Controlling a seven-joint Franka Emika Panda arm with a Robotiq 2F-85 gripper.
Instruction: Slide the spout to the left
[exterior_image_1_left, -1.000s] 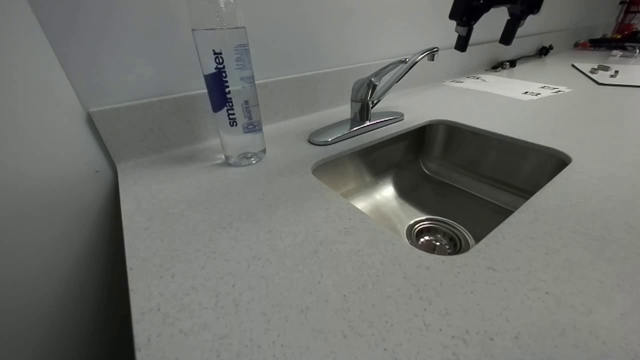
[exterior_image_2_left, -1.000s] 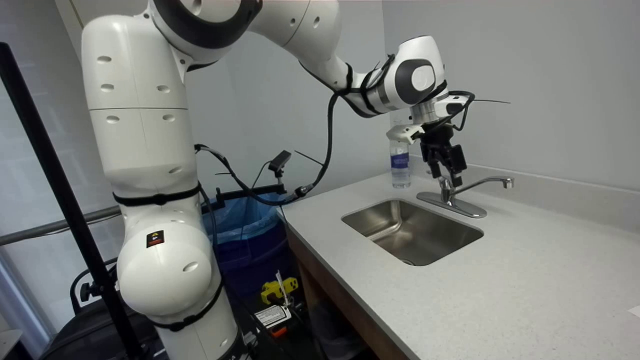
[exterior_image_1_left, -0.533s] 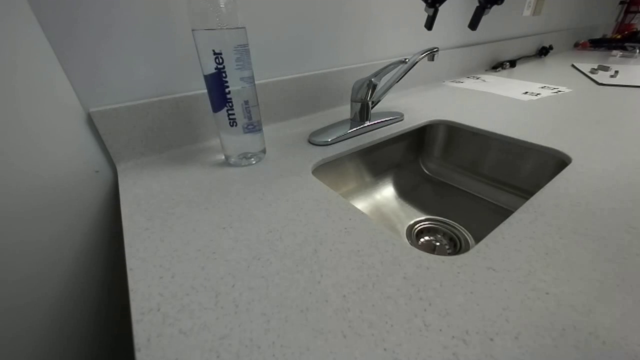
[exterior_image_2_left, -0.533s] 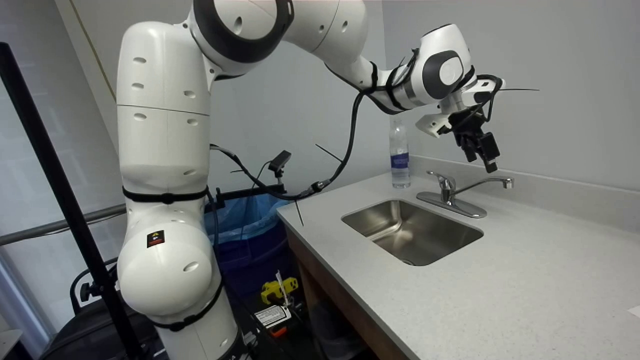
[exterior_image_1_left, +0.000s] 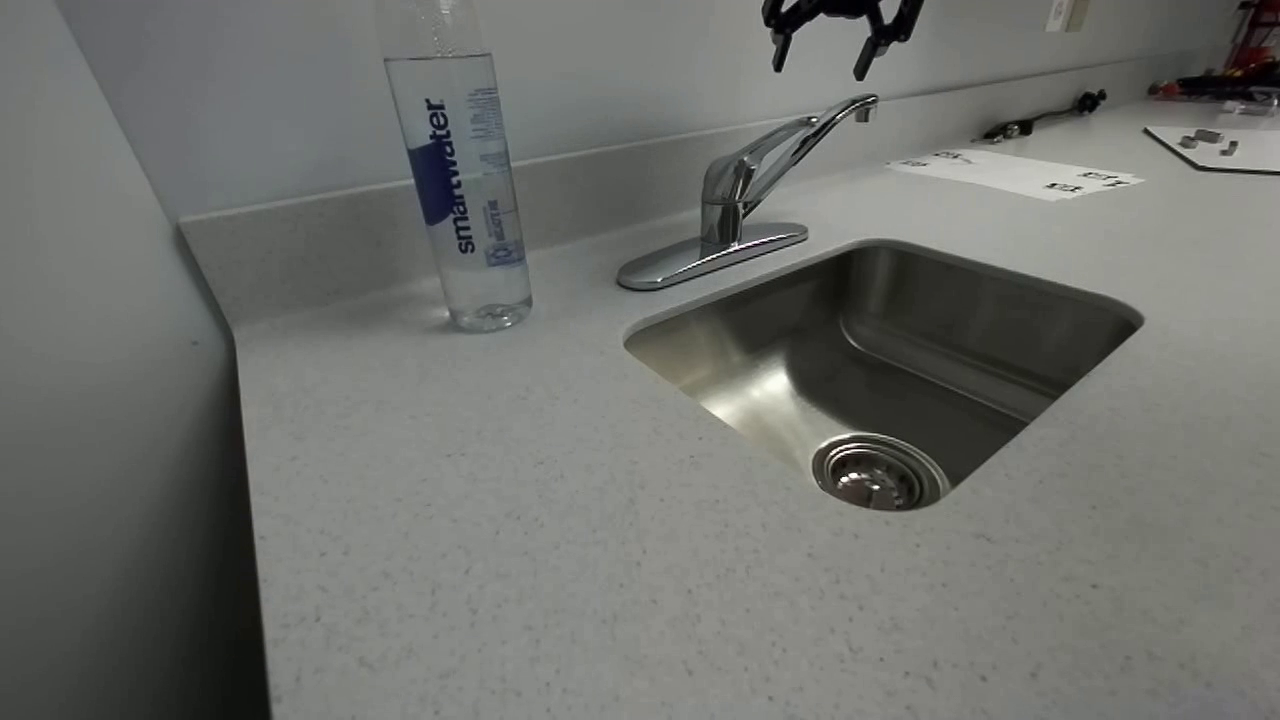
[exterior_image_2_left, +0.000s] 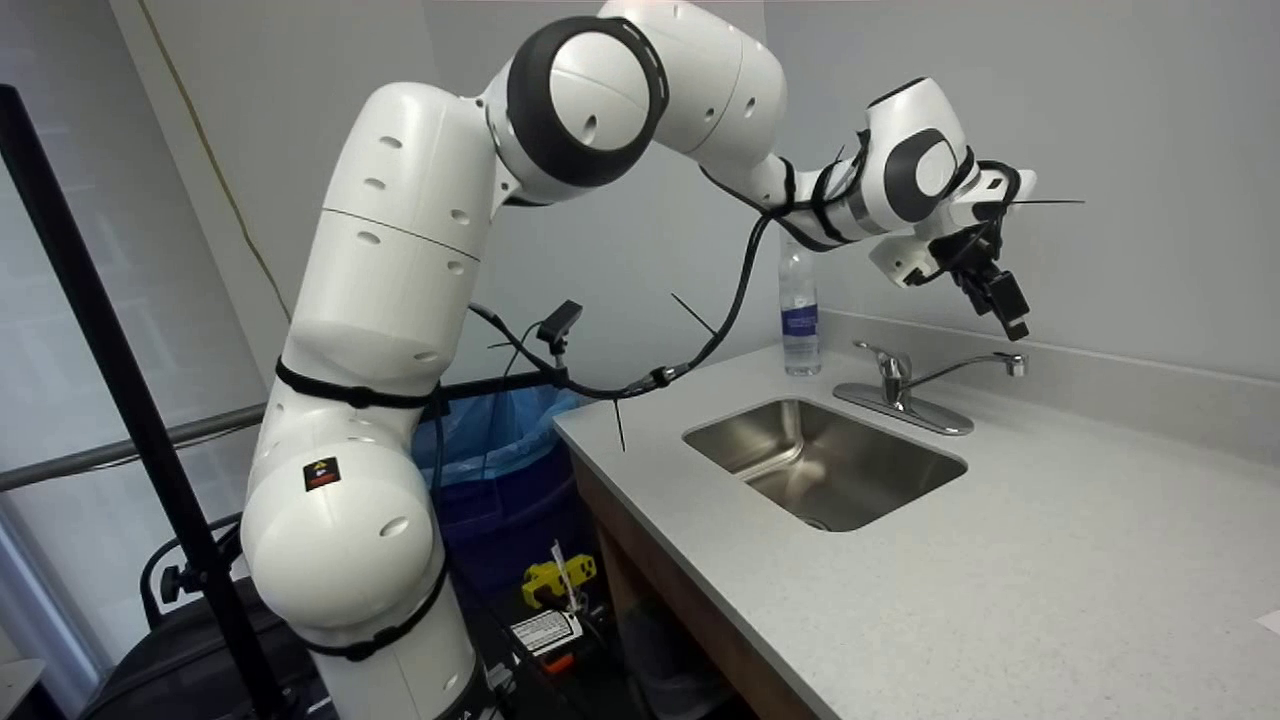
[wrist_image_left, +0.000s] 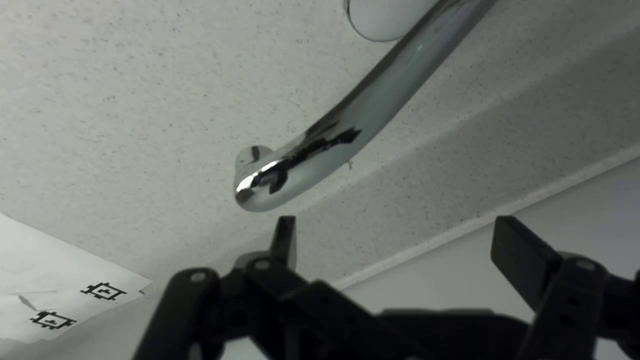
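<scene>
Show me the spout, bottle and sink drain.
Spout (wrist_image_left: 372, 107), in the wrist view: middle of its tube.
Bottle (exterior_image_1_left: 459, 170), in an exterior view: lettered side.
Sink drain (exterior_image_1_left: 878, 477), in an exterior view: its centre.

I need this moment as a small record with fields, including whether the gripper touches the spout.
Spout: chrome, slanting up from its base plate; tip out over the counter
Gripper: open, above the spout's tip
Contact: none visible between gripper and spout
Sink: steel, set into the counter, with a drain in its floor
Bottle: upright on the counter, labelled smartwater
Paper: white, with black printed marks, lying on the counter
</scene>
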